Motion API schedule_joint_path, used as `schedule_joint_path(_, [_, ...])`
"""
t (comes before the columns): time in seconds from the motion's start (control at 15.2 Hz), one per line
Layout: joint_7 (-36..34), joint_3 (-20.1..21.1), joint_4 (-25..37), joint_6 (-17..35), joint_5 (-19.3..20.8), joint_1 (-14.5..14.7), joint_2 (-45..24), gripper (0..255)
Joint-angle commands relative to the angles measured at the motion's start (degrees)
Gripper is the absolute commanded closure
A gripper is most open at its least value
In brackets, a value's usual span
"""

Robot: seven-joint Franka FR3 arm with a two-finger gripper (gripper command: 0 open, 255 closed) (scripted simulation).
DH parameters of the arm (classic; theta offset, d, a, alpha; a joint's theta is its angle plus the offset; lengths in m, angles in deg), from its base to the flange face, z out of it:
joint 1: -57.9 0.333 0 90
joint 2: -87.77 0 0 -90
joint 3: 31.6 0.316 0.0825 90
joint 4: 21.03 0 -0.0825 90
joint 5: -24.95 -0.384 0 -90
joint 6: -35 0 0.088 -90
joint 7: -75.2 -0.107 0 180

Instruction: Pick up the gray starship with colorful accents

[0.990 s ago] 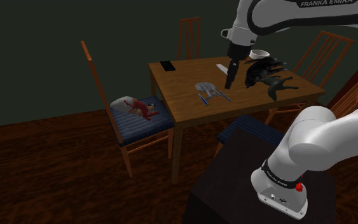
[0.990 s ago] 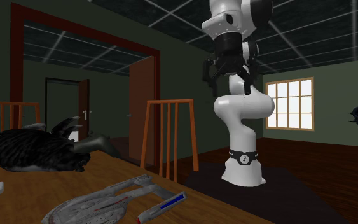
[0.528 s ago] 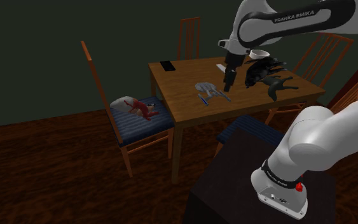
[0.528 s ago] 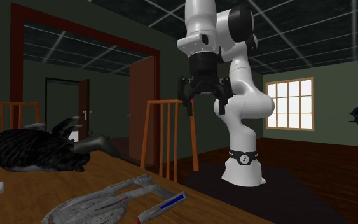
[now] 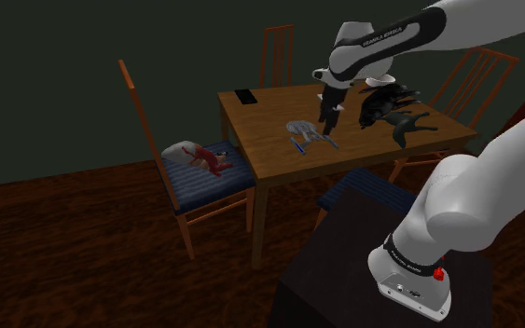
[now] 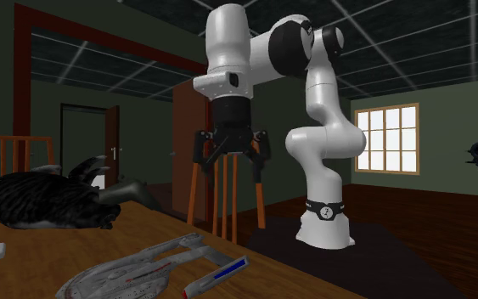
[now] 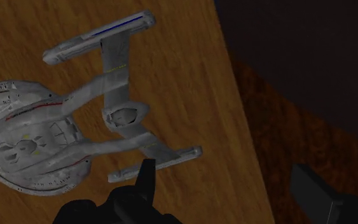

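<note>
The gray starship (image 5: 308, 133) lies flat on the wooden table (image 5: 279, 163), near the edge facing the stand. It has a round saucer and two long nacelles with blue and red stripes. In the second exterior view the starship (image 6: 135, 270) lies in the foreground. My black gripper (image 5: 326, 117) hangs open just above it, a little toward the shoulder view's right. From across the table, the gripper (image 6: 228, 177) points straight down with its fingers spread wide. In the wrist view the starship (image 7: 75, 121) lies ahead of the gripper (image 7: 231, 191), with one finger (image 7: 147, 181) by its nearer nacelle.
A black cat figure (image 5: 393, 104) lies on the table behind the gripper, with a white bowl (image 5: 379, 78) beside it. A dark flat object (image 5: 245, 96) sits at the far corner. Wooden chairs ring the table; one blue-cushioned chair (image 5: 200, 172) holds a red and white thing.
The arm has swung toward the starship and come down. The gripper moved left in both exterior views and now hangs lower, still open.
</note>
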Motion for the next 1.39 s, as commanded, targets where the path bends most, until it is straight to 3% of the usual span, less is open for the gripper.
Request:
schedule_joint_path(0.0, [5.7, -2.4, 1.4, 3.4, -2.4, 1.1, -5.0, 0])
schedule_joint_path(0.33, [21.6, -5.7, 8.7, 7.7, -13.1, 2.1, -19.0, 0])
schedule_joint_path(0.99, [26.7, -4.3, 8.1, 13.0, -19.1, 0.9, -25.2, 0])
schedule_joint_path(1.06, [26.9, -4.4, 8.1, 13.0, -19.1, 0.8, -25.2, 255])
schedule_joint_path(1.32, [26.8, -4.4, 8.1, 12.9, -19.1, 0.9, -25.2, 255])
